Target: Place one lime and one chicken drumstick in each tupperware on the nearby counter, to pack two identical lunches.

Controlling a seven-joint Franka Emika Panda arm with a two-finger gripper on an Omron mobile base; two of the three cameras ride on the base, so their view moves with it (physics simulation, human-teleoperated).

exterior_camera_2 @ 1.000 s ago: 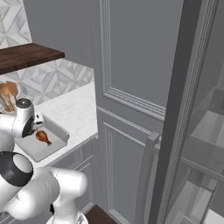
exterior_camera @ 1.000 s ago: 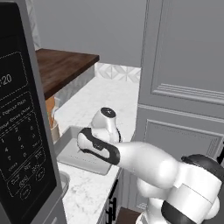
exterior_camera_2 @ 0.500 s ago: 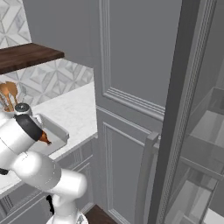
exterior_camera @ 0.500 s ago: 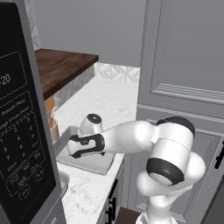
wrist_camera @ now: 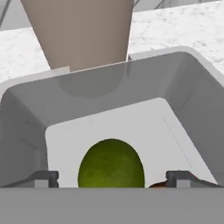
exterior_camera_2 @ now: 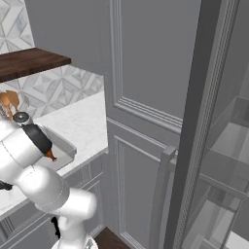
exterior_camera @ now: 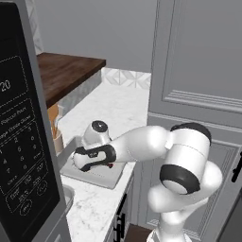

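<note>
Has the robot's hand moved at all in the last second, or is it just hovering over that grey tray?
Yes. In the left base view the gripper has slid left along the tupperware, toward the microwave, and now sits low over the lime.

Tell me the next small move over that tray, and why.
Probably lift the end effector straight up out of the tray. Its fingertips stand wide on either side of the lime, which seems to rest on the tray floor, so the lime looks released.

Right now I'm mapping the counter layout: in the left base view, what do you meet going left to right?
Microwave → utensil cup → tupperware → tall cabinet door.
</note>
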